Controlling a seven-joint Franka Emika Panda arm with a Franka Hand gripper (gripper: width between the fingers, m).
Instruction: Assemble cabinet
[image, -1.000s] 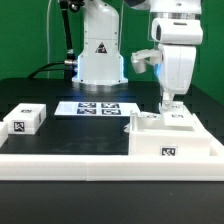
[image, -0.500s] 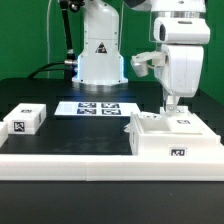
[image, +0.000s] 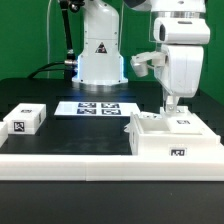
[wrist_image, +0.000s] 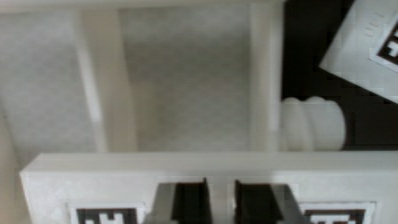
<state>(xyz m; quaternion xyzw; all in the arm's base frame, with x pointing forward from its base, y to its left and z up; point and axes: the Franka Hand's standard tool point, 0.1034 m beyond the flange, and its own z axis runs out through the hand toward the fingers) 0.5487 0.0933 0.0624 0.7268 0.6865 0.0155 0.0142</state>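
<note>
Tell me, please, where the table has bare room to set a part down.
Bare black table lies between the small tagged panel piece and the cabinet body, in front of the marker board. The exterior view's right is crowded: the hand is down on the cabinet body.

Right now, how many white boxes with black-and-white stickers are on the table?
2. A small box sits at the exterior view's left; a big box sits at its right, under the gripper. More pieces may be hidden behind the big one.
</note>
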